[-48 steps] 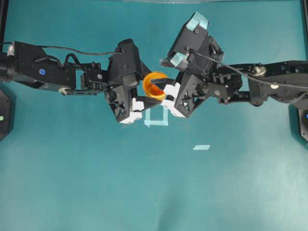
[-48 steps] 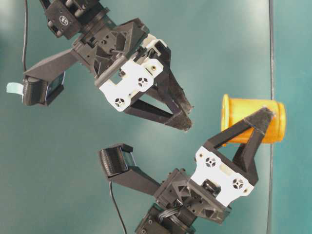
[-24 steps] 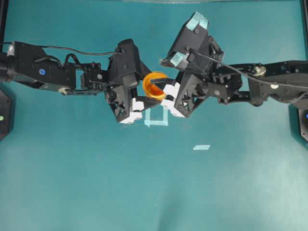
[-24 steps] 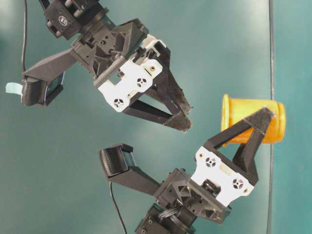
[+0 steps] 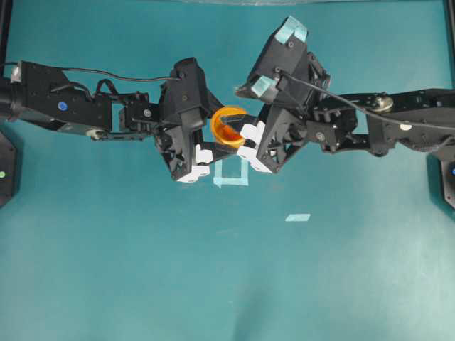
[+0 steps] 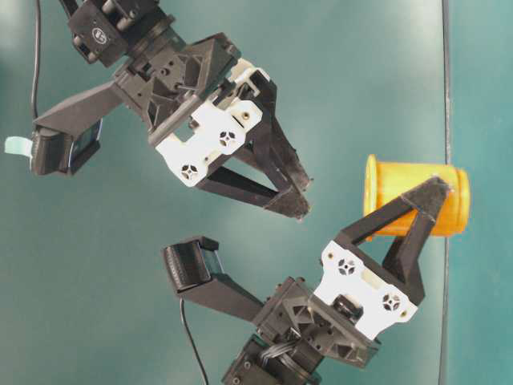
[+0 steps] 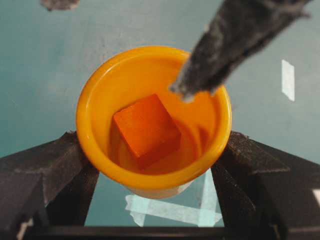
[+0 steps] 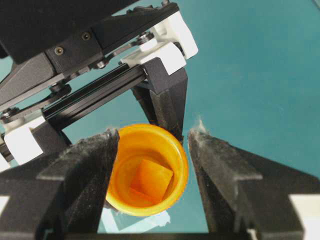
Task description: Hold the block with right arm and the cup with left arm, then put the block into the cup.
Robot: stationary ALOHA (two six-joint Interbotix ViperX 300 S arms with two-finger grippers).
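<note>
The yellow-orange cup (image 7: pixel 100 85) hangs above the table, and my left gripper (image 7: pixel 152 155) is shut on its sides, one black finger (image 7: pixel 50 165) on each flank. The orange block (image 7: pixel 146 130) lies loose on the cup's bottom, also visible in the right wrist view as the block (image 8: pixel 152 180) inside the cup (image 8: pixel 180 160). My right gripper (image 8: pixel 154 139) hovers just above the rim, open and holding nothing. In the overhead view the cup (image 5: pixel 222 122) sits between the left gripper (image 5: pixel 217 142) and the right gripper (image 5: pixel 238 131). At table level the cup (image 6: pixel 401 184) is apart from the right gripper (image 6: pixel 298 200).
A pale tape square (image 5: pixel 232 172) is stuck to the teal table directly under the cup. A small tape strip (image 5: pixel 298 217) lies to the lower right. Both black arms meet over the middle of the table.
The right gripper has drawn slightly back from the cup, still open. The left gripper, the cup and the block have stayed put.
</note>
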